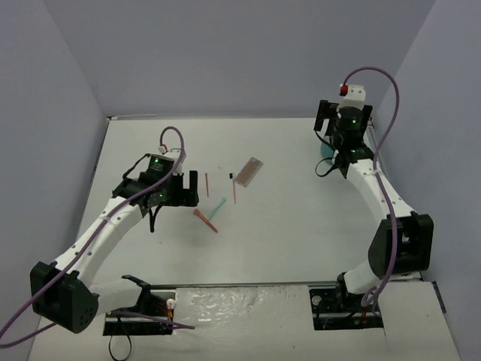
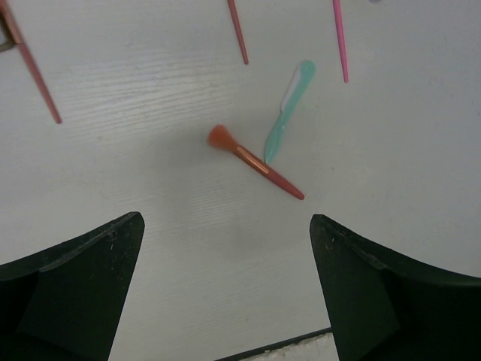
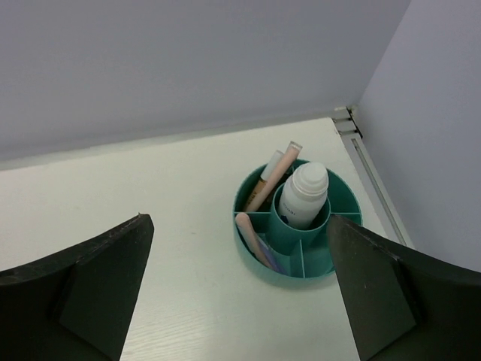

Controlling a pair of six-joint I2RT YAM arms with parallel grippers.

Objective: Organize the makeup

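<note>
Pincers both gape wide, holding nothing: left gripper [image 2: 225, 226] above the table [image 1: 301, 218], right gripper [image 3: 237, 222] above the teal tub [image 3: 297, 271]. Loose on the table lie one orange brush [image 2: 255, 162], one mint applicator [image 2: 288, 113] tipped against it, one brown-pink palette [image 1: 249, 171] and three thin sticks [image 2: 238, 30], their ends cut off. One white bottle [image 3: 304, 195] stands in the tub's centre; the tubes [image 3: 270, 177] beside it are half hidden.

Overhead camera spans the table [image 1: 301, 241]; left wrist closely shares its mint applicator [image 2: 289, 109].
</note>
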